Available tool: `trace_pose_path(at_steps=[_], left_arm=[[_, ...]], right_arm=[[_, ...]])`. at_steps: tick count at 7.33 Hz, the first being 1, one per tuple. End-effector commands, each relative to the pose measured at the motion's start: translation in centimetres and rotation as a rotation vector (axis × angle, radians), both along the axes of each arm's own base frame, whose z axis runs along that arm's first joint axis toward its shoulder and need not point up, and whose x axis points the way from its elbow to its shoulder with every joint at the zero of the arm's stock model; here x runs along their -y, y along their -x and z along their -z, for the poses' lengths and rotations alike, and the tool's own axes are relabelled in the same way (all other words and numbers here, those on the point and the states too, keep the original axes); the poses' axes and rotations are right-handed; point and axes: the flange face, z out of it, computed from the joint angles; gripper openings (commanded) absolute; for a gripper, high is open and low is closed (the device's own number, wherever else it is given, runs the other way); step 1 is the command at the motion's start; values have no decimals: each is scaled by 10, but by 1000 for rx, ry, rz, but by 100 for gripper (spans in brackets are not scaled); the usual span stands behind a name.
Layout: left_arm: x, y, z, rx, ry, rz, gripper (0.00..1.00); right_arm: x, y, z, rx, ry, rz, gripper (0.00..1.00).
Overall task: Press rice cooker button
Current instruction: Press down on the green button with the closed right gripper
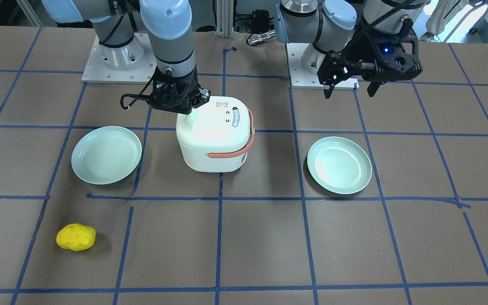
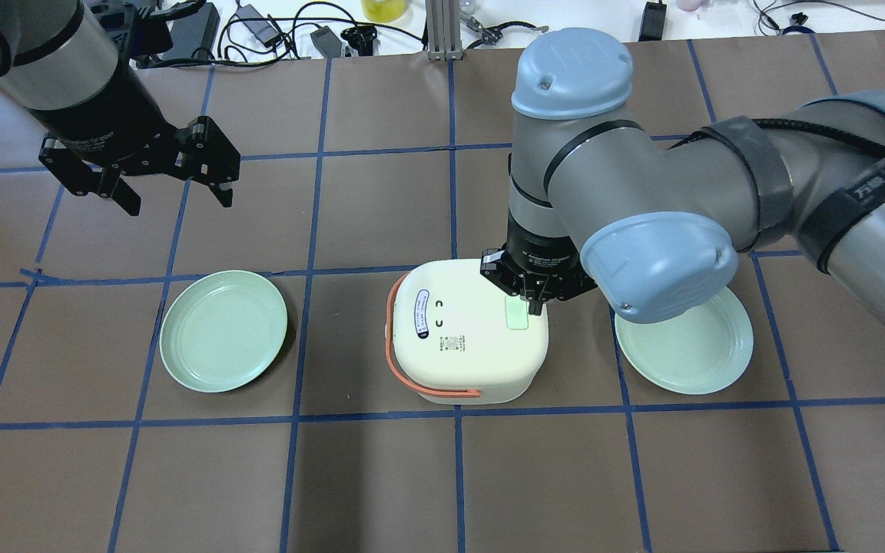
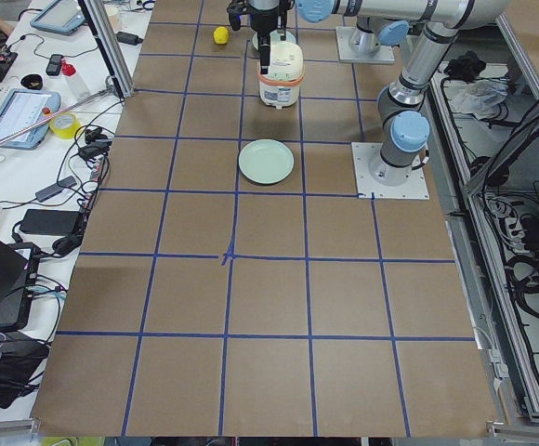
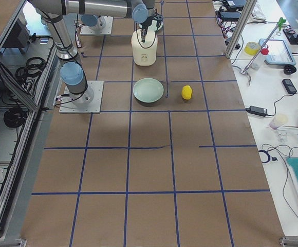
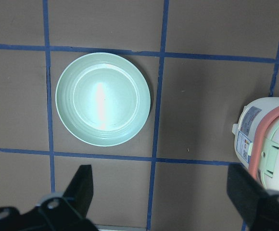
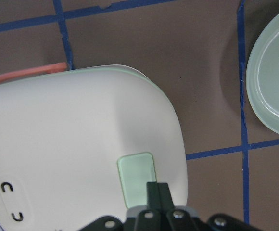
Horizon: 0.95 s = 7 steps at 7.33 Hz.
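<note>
A: Is the right end effector [image 2: 532, 303] touching the button [image 6: 137, 175]?
B: The arm is hiding that overhead. The wrist view is showing its fingers pinched together, empty, tips overlapping the button's lower edge, atop the rice cooker [image 2: 465, 338] sitting mid-frame on the desk [image 2: 381, 476].
A: And the left end effector [image 2: 179, 201]?
B: It's hanging spread wide, empty, upper left.

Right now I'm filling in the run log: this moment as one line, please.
step: button press | right gripper: shut, tips at green button on rice cooker lid | left gripper: open, empty, raised
</note>
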Motion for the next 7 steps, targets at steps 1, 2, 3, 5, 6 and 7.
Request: trace_pose_path(at_steps=[1, 2, 3, 5, 6, 7], left_arm=[[0, 0, 0, 0, 0, -1, 100], [0, 0, 0, 0, 0, 0, 100], [0, 0, 0, 0, 0, 0, 100], [0, 0, 0, 0, 0, 0, 100], [0, 0, 0, 0, 0, 0, 100], [0, 0, 0, 0, 0, 0, 100]], right_arm=[[0, -3, 7, 3, 14, 1, 0], [1, -3, 8, 1, 14, 1, 0], [1, -4, 8, 3, 18, -1, 0], [2, -4, 7, 3, 21, -4, 2], [6, -5, -4, 2, 46, -9, 56], [15, -4, -25, 7, 101, -13, 100]])
